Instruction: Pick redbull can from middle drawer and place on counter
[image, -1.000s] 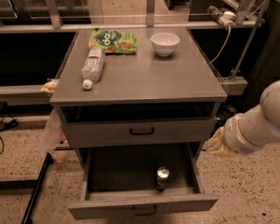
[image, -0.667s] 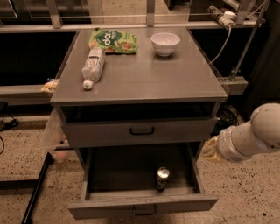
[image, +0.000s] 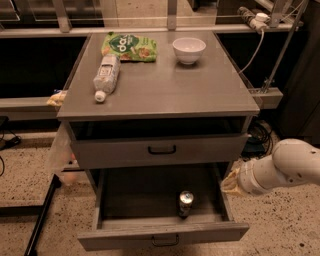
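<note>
The redbull can (image: 185, 202) stands upright inside the open middle drawer (image: 107, 210), near its front right. The drawer is pulled out at the bottom of the grey cabinet. Its front has a small black handle. The drawer above it is closed. The counter (image: 170, 90) is the cabinet's flat grey top. My gripper (image: 231, 183) is at the end of the white arm coming in from the right. It hangs just outside the drawer's right wall, to the right of the can and a little above it, not touching it.
On the counter lie a clear plastic bottle (image: 106, 75) on its side, a green snack bag (image: 129, 46) and a white bowl (image: 189, 49). A plastic bag (image: 62, 155) hangs at the cabinet's left. Cables and a metal frame (image: 265, 65) stand at the right.
My arm and gripper have moved down and a little left, closer to the drawer's right side. The can and the drawer have not moved.
</note>
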